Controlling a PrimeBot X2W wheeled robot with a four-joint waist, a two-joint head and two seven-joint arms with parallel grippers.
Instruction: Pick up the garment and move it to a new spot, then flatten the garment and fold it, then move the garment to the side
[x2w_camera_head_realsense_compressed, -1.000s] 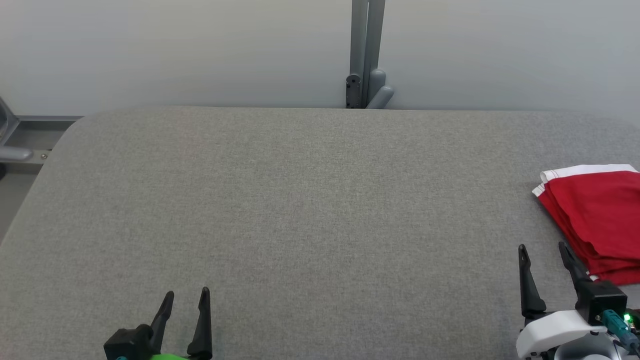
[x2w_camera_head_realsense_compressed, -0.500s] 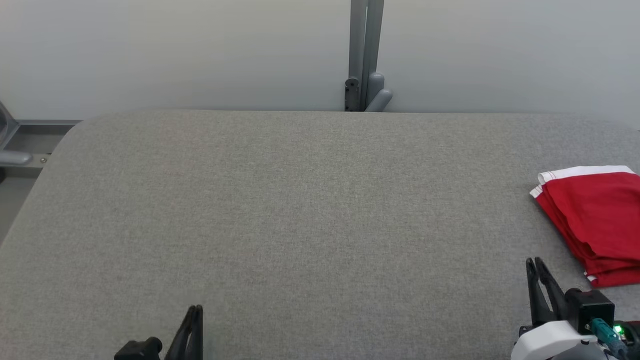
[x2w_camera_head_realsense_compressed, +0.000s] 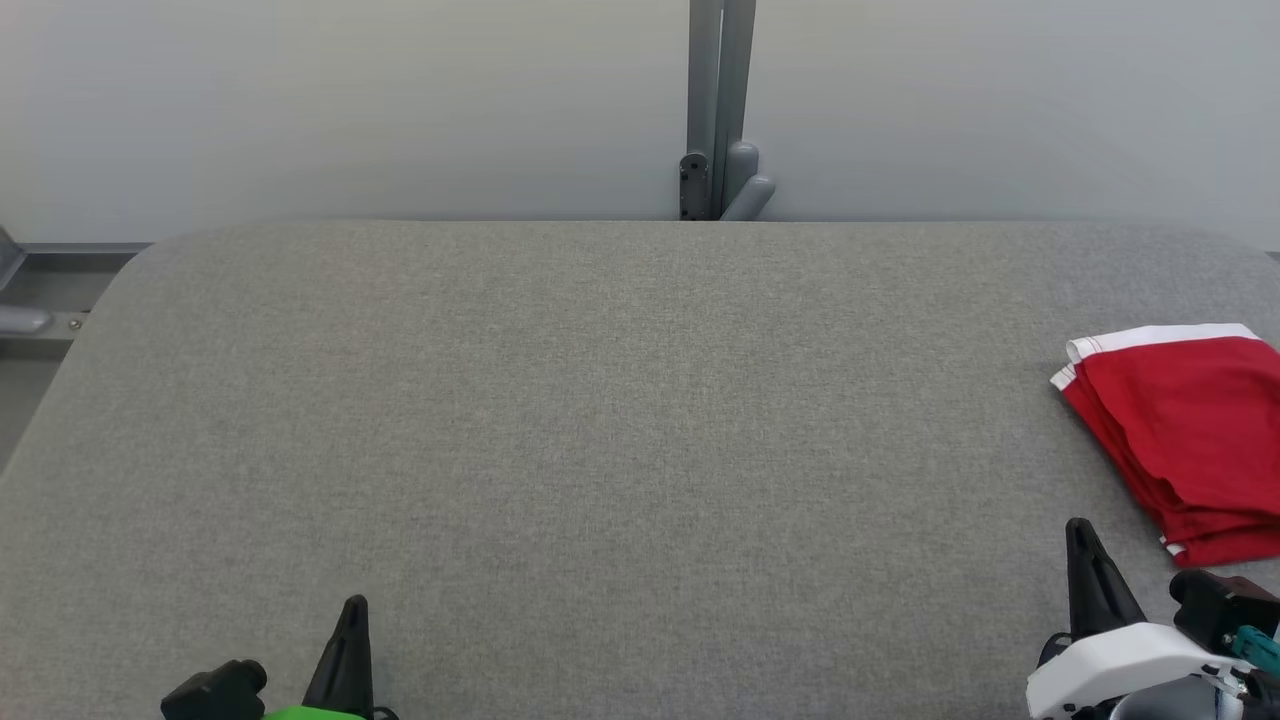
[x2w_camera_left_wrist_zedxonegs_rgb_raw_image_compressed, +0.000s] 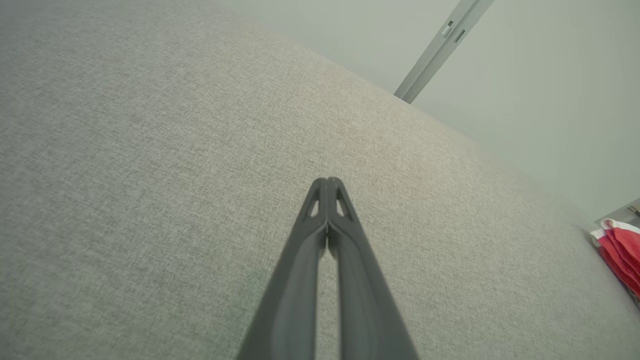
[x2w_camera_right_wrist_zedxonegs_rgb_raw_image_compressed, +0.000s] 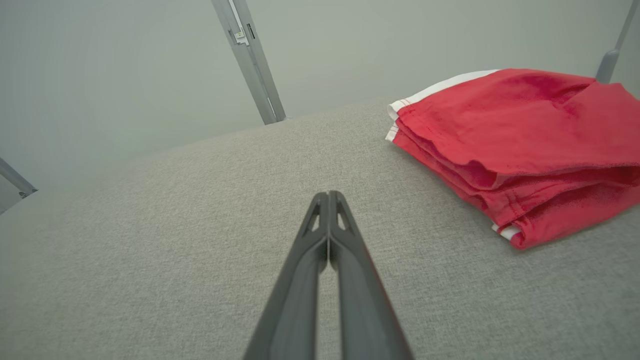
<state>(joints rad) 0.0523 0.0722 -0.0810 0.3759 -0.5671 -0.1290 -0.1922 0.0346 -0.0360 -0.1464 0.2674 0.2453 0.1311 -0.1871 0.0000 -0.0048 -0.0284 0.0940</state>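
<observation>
Since the left end effector (x2w_camera_left_wrist_zedxonegs_rgb_raw_image_compressed: 327, 182) and the right end effector (x2w_camera_right_wrist_zedxonegs_rgb_raw_image_compressed: 328, 195) have been closed empty from wide open, with the folded red garment (x2w_camera_head_realsense_compressed: 1190, 430) left lying at the table's (x2w_camera_head_realsense_compressed: 600, 400) right edge, the task is judged finished.

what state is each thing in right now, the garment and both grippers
garment, folded in layers, lying on the table, not held
left gripper, shut, holding nothing
right gripper, shut, holding nothing, apart from the garment
</observation>
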